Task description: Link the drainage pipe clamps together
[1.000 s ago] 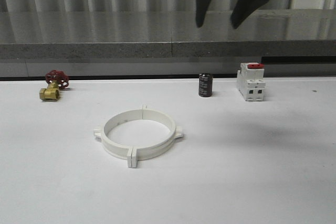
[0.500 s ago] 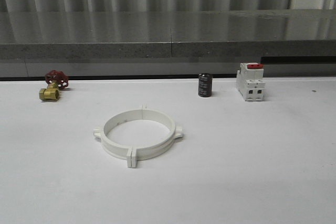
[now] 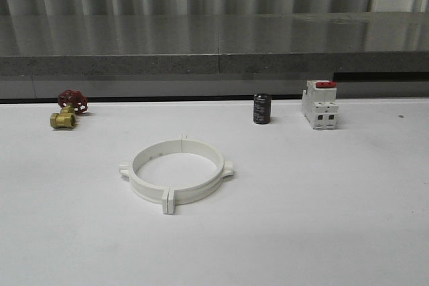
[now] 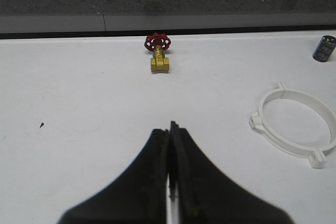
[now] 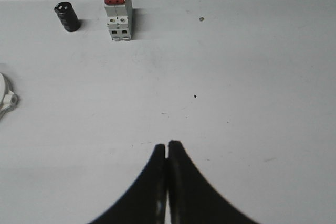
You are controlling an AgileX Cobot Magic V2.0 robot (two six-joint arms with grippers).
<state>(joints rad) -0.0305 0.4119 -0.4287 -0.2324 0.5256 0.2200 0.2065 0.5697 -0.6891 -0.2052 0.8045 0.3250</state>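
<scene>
Your left gripper (image 4: 170,129) and right gripper (image 5: 167,148) both have fingers pressed together, holding nothing, above bare table (image 3: 322,219). Drainage pipe clamps (image 3: 177,173) lie joined as one ring, left of centre. Beyond: brass valve (image 3: 67,110), black capacitor (image 3: 262,108), white switch (image 3: 320,104).

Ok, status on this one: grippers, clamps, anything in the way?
Left gripper shut, empty. Right gripper shut, empty. Drainage pipe clamps joined as one ring on table. Nothing obstructing.
</scene>
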